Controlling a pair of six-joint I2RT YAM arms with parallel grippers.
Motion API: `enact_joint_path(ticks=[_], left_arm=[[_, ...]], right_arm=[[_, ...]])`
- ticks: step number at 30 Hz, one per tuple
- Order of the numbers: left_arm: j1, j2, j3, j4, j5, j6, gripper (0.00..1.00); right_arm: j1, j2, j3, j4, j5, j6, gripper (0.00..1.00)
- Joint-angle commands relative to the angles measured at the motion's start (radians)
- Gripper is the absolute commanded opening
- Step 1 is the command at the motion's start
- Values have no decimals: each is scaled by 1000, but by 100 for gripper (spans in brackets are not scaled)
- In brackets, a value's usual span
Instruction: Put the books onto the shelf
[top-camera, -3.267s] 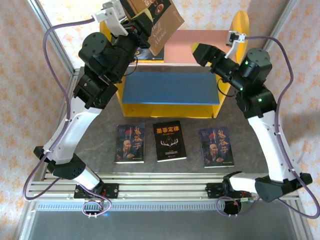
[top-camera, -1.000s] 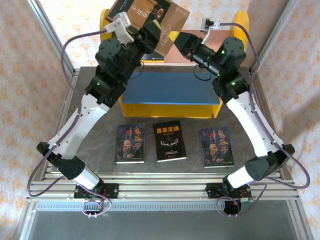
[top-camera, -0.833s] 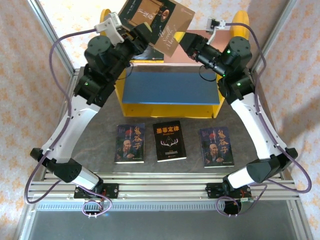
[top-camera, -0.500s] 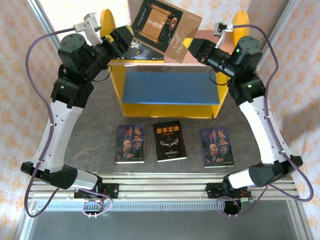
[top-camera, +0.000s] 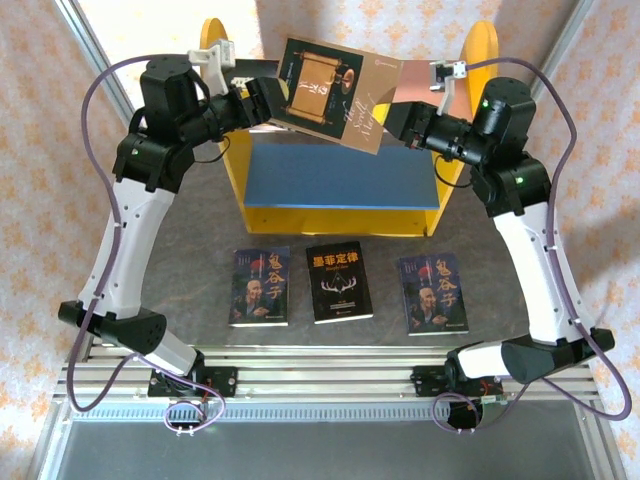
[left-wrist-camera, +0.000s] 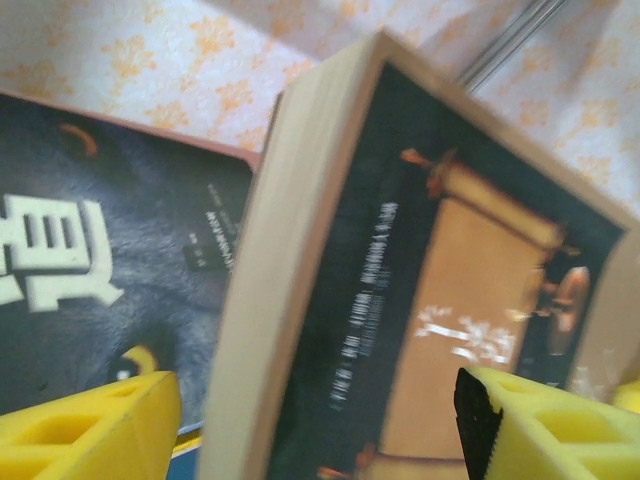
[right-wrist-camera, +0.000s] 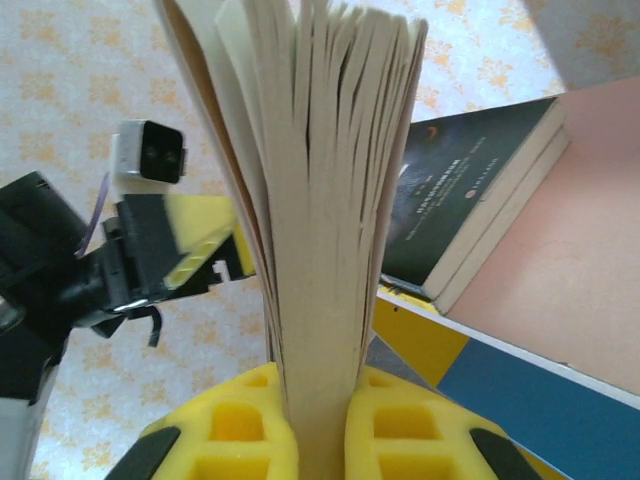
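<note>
A tan-brown book (top-camera: 335, 92) hangs tilted in the air over the shelf (top-camera: 340, 175), and my right gripper (top-camera: 405, 128) is shut on its right edge. In the right wrist view its pages (right-wrist-camera: 320, 200) fan out above the clamped right gripper (right-wrist-camera: 318, 420). My left gripper (top-camera: 262, 100) is open at the book's left end; its yellow fingers (left-wrist-camera: 90, 430) stand wide on either side of the book (left-wrist-camera: 400, 280) with gaps. A dark wolf-face book (left-wrist-camera: 100, 250) lies flat on the pink upper board (right-wrist-camera: 560, 260). Three books (top-camera: 260, 286), (top-camera: 338, 282), (top-camera: 432, 292) lie in a row on the table.
The shelf's yellow side panels (top-camera: 480, 50) rise on both sides of the pink board. The blue lower board (right-wrist-camera: 520, 410) is bare. A metal frame post (top-camera: 100, 50) and patterned walls close in the back and the sides.
My left gripper has opened and let go of the tan-brown book. The right gripper now holds the book alone and has shifted it to the right.
</note>
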Motion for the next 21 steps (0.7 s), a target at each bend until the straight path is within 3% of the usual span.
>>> enact_joint_path(ticks=[1, 21], left_arm=[[8, -11, 40, -85, 8, 86, 72], [9, -106, -71, 42, 231, 125, 69]], right_arm=[[-8, -39, 39, 99, -65, -12, 0], [-12, -10, 24, 200, -167, 65, 0]])
